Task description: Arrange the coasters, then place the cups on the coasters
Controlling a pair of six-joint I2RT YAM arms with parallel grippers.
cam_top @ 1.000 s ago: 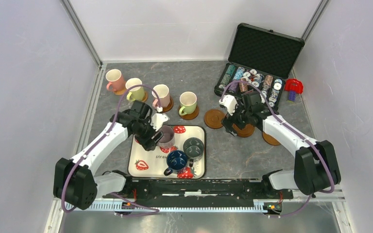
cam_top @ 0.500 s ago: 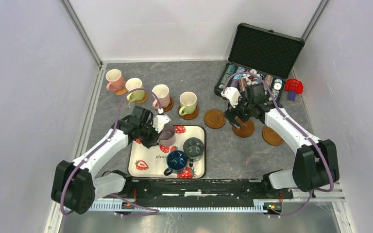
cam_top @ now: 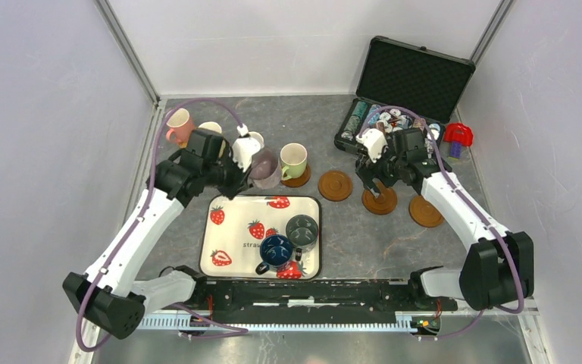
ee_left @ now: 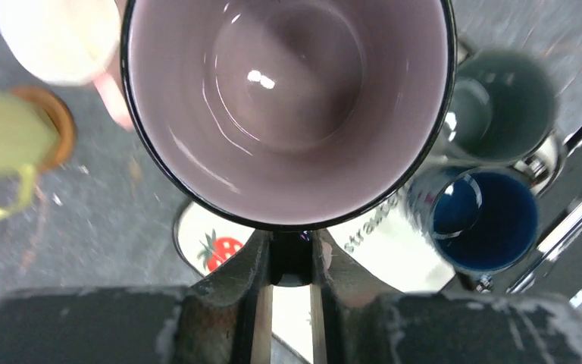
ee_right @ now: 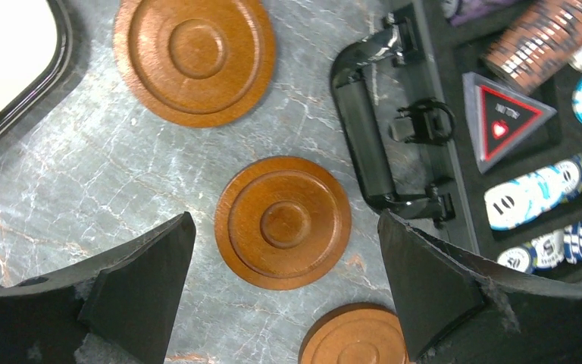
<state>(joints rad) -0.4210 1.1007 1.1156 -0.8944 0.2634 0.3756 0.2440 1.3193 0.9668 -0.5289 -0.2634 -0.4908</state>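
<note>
Your left gripper (ee_left: 291,262) was pinched on the mauve cup (ee_left: 288,106), lifted just beyond the far edge of the tray (cam_top: 227,227). Your right gripper (ee_right: 284,227) hung spread over a coaster (cam_top: 380,201), right of the tray.

Two cups (cam_top: 301,230) stand in the right half of the tray (cam_top: 231,227). Three bare coasters (cam_top: 335,185) lie in a row right of the tray, the chip case (cam_top: 413,80) behind them.
</note>
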